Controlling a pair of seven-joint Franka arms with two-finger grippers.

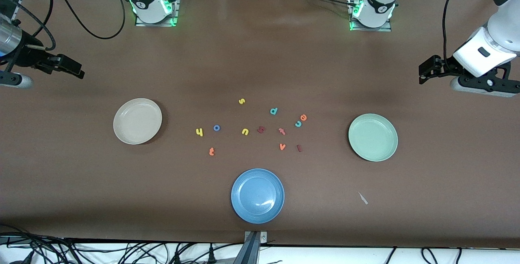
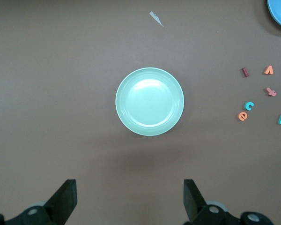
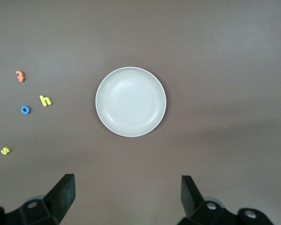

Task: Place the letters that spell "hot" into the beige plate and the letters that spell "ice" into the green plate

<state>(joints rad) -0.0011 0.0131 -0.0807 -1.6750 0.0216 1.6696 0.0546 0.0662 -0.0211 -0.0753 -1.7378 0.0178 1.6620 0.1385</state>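
The beige plate point(image 1: 137, 121) point(image 3: 130, 101) lies toward the right arm's end, the green plate point(image 1: 373, 137) point(image 2: 150, 101) toward the left arm's end; neither has anything in it. Between them on the table lie the yellow "h" point(image 1: 199, 132) point(image 3: 46, 100), blue "o" point(image 1: 216, 128) point(image 3: 25, 109) and orange "t" point(image 1: 211, 151) point(image 3: 20, 76). Closer to the green plate are the dark red "i" point(image 1: 299, 148) point(image 2: 245, 72), teal "c" point(image 1: 298, 124) point(image 2: 249, 106) and orange "e" point(image 1: 303, 117) point(image 2: 242, 116). My right gripper point(image 1: 77, 70) point(image 3: 127, 194) and left gripper point(image 1: 423, 74) point(image 2: 130, 197) hover open and hold nothing, each at its own end of the table.
A blue plate point(image 1: 257, 195) sits nearest the front camera. Other letters lie among the task's: yellow "s" point(image 1: 241, 101), yellow "u" point(image 1: 245, 131), a dark red letter point(image 1: 261, 129), pinkish "t" point(image 1: 282, 131), teal "d" point(image 1: 274, 111), orange "v" point(image 1: 282, 146). A pale scrap point(image 1: 362, 198) lies near the green plate.
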